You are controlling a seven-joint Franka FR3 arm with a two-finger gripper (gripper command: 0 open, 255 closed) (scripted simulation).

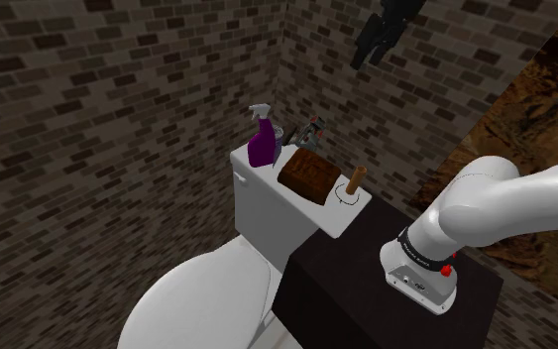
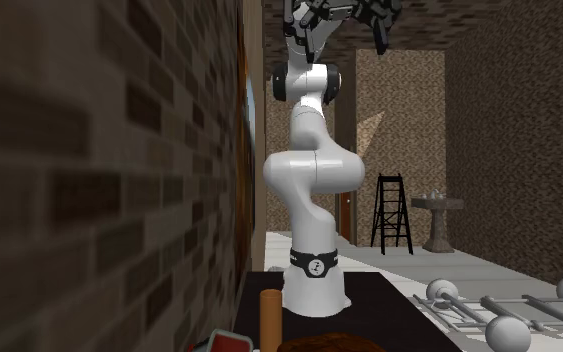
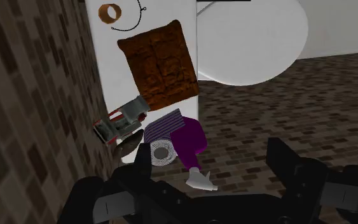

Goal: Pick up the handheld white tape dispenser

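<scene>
The handheld tape dispenser (image 1: 311,130) is grey with red and white parts. It lies at the back of the white toilet tank's lid (image 1: 252,164), against the brick wall and just behind a purple spray bottle (image 1: 263,142). In the wrist view the dispenser (image 3: 121,121) sits between the spray bottle (image 3: 185,136) and the wall, well ahead of the fingers. My black gripper (image 1: 374,48) hangs high above the tank, far from the dispenser. The gripper (image 3: 203,175) is open, its fingers wide apart with nothing between them.
A brown block (image 1: 305,175) and an upright brown cylinder (image 1: 355,181) on a thin ring share the tank lid. The toilet's white seat lid (image 1: 192,297) lies below, and my dark stand (image 1: 366,297) is beside it. Brick walls close the corner. A ladder (image 2: 390,210) stands far off.
</scene>
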